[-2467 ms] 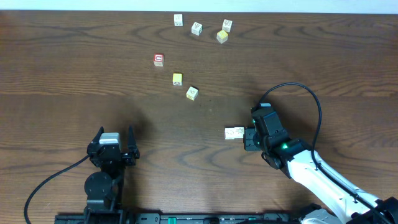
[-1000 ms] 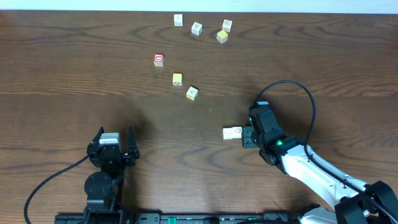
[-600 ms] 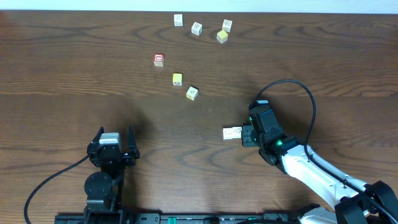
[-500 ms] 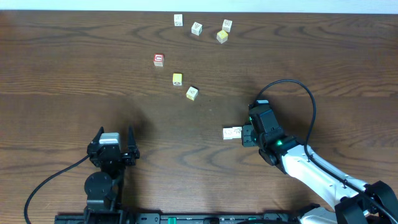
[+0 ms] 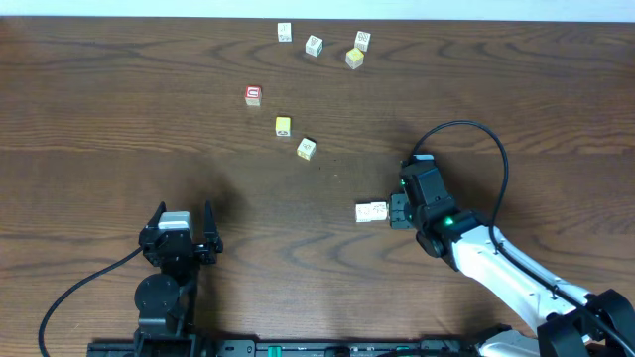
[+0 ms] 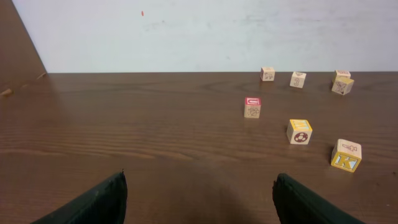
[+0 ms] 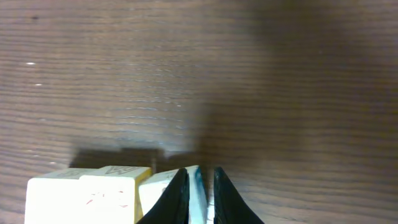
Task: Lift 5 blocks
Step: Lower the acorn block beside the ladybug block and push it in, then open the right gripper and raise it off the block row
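Blocks (image 5: 372,211), two touching, lie right of table (image 5: 99,99) centre; others sit near the far edge. Right gripper (image 5: 394,211) is nearly closed at their edge, grip unclear; left gripper (image 5: 184,210) gapes empty. Likely light, rigid, smooth wood: pinch opposite flat faces.
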Robot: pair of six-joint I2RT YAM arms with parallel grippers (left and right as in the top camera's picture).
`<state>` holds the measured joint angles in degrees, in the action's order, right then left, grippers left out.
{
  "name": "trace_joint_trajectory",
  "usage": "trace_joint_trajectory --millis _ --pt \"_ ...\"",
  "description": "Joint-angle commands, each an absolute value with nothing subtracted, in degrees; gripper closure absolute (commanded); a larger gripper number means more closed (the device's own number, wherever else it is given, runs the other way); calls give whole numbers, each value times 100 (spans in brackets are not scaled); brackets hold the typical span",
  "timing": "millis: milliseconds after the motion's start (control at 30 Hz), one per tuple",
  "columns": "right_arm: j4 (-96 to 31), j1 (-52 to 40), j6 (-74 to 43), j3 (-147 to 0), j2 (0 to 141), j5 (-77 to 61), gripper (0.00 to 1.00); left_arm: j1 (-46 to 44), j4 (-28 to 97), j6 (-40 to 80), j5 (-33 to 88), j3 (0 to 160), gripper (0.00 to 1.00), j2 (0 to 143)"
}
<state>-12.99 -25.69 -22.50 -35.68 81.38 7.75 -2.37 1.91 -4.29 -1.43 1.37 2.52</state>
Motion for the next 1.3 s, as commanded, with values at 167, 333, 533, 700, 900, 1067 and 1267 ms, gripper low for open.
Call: trace_joint_trajectory --millis 167,333,533,700,900,1067,1267 --pt "-1601 -2388 -2276 -3675 8176 893 95 -259 405 -384 -209 23 24 244" --pt "-1693 -2401 -2318 -3675 8176 781 97 -259 405 -384 -209 23 25 244" --pt "-1702 -2405 -2357 -3675 8176 572 99 -259 405 -384 -209 23 24 244" --pt "-1811 -2405 -2359 -3675 8176 550 99 -259 405 -384 -209 23 25 244" --pt "-1911 -2410 -2403 -3675 8176 548 99 -259 403 -384 -209 23 25 244" --pt "-1909 -2410 -2421 -3675 8176 375 99 -259 405 -384 -209 23 24 244" --pt "-1911 -2410 -2418 -3675 8176 261 99 -259 403 -384 -209 23 25 244"
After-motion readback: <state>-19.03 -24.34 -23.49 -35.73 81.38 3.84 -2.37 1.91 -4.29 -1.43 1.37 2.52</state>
